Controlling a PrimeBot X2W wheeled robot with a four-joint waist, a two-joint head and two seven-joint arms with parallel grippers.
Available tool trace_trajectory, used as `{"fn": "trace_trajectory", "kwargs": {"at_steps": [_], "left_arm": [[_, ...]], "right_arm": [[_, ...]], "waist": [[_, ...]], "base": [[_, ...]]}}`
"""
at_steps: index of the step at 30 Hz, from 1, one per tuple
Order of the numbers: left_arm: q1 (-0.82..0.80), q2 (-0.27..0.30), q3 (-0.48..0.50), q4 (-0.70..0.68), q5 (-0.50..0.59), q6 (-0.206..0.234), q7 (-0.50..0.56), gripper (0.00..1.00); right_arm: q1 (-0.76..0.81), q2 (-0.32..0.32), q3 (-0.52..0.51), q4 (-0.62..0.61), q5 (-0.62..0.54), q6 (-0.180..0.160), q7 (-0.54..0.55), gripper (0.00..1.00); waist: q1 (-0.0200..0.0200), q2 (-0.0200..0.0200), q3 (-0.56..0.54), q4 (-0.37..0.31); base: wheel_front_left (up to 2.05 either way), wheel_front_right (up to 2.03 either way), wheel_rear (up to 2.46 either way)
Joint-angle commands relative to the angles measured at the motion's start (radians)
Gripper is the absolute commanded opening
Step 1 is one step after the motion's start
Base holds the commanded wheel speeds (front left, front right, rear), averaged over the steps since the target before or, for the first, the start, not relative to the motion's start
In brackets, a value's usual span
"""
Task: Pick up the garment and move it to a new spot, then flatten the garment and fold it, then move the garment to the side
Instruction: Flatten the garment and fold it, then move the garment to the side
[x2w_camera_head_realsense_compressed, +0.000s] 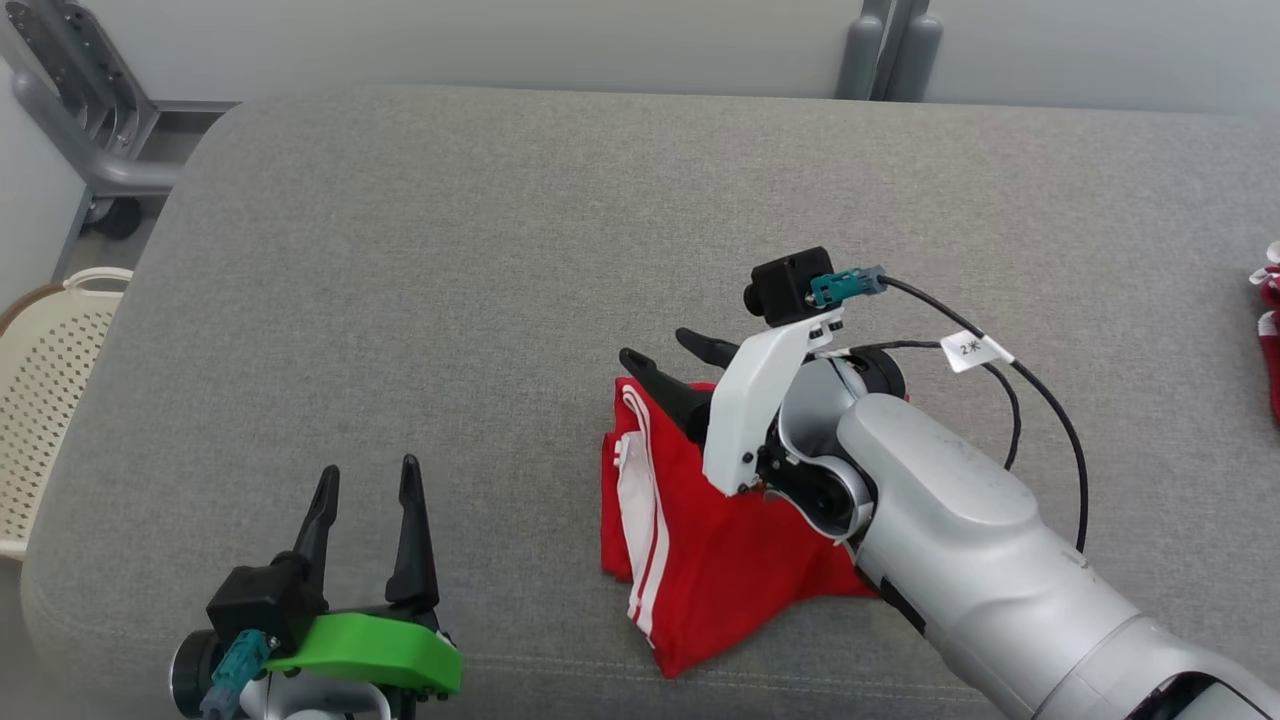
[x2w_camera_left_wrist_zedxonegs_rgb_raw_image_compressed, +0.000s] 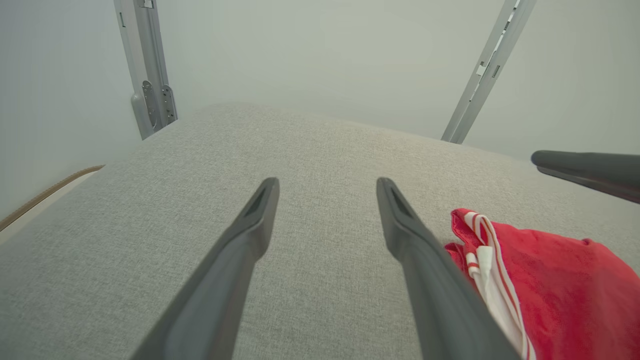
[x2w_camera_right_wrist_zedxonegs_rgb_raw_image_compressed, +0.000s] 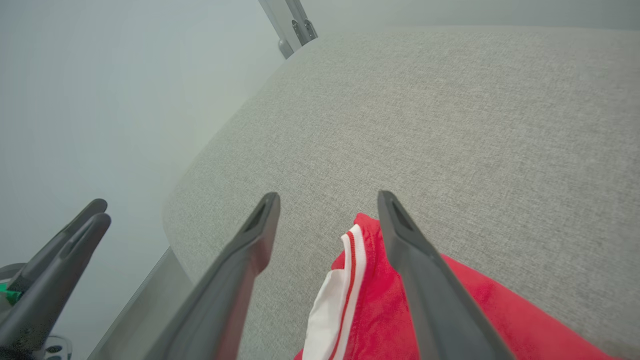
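While the grey tabletop (x2w_camera_head_realsense_compressed: 500, 250) lies broad, the folded red garment (x2w_camera_head_realsense_compressed: 700, 540) sits near its front edge; the right pincer (x2w_camera_head_realsense_compressed: 658, 350) hangs released over its far corner, the left pincer (x2w_camera_head_realsense_compressed: 368, 478) released, well apart.

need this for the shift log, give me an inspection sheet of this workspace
surface: grey fabric pad, smooth
job's things: red garment with white stripes, folded near the front edge
clutter: red-and-white item at the far right edge
grippers: left gripper open, apart from the garment; right gripper open over its far corner
cables: black cable with white tag, looping off the right wrist
surroundings: cream basket at left; grey metal frame behind
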Motion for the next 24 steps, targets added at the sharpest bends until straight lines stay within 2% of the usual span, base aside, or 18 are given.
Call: {"fn": "trace_trajectory", "kwargs": {"at_steps": [1, 5, 6, 7, 8, 12, 16, 21, 24], "left_arm": [[0.005, 0.001, -0.001, -0.002, 0.012, -0.003, -0.005, 1.00], [0.014, -0.002, -0.014, -0.007, 0.019, -0.002, -0.005, 1.00], [0.014, -0.002, -0.014, -0.007, 0.019, -0.002, -0.005, 1.00], [0.019, -0.001, -0.019, -0.008, 0.021, -0.001, -0.005, 1.00], [0.019, -0.001, -0.019, -0.008, 0.021, -0.001, -0.005, 1.00], [0.026, 0.000, -0.027, -0.013, 0.021, 0.002, 0.000, 1.00], [0.028, 0.003, -0.030, -0.020, 0.020, 0.006, 0.002, 1.00], [0.018, 0.011, -0.033, -0.031, 0.020, 0.007, 0.011, 1.00], [0.005, 0.014, -0.036, -0.036, 0.024, 0.008, 0.015, 1.00]], "right_arm": [[-0.007, -0.007, -0.010, 0.008, -0.012, 0.000, -0.012, 1.00], [0.025, -0.078, -0.047, -0.005, -0.035, 0.000, -0.034, 1.00], [0.025, -0.078, -0.047, -0.005, -0.035, 0.000, -0.034, 1.00], [0.054, -0.119, -0.059, -0.023, -0.034, 0.000, -0.035, 1.00], [0.054, -0.119, -0.059, -0.023, -0.034, 0.000, -0.035, 1.00], [0.131, -0.211, -0.084, -0.061, -0.028, 0.000, -0.016, 1.00], [0.206, -0.274, -0.099, -0.093, -0.042, 0.000, 0.007, 1.00], [0.264, -0.301, -0.122, -0.112, -0.048, 0.000, 0.030, 1.00], [0.276, -0.296, -0.138, -0.105, -0.050, 0.000, 0.042, 1.00]], "waist": [[0.0000, 0.0000, -0.009, -0.017], [0.0000, 0.0000, -0.018, -0.038], [0.0000, 0.0000, -0.018, -0.038], [0.0000, 0.0000, -0.022, -0.050], [0.0000, 0.0000, -0.022, -0.050], [0.0000, 0.0000, -0.024, -0.074], [0.0000, 0.0000, -0.016, -0.096], [0.0000, 0.0000, 0.007, -0.101], [0.0000, 0.0000, 0.024, -0.089]], "base": [[0.00, 0.00, 0.00], [0.00, 0.00, 0.00], [0.00, 0.00, 0.00], [0.00, 0.00, 0.00], [0.00, 0.00, 0.00], [0.00, 0.00, 0.00], [0.00, 0.00, 0.00], [0.00, 0.00, 0.00], [0.00, 0.00, 0.00]]}}
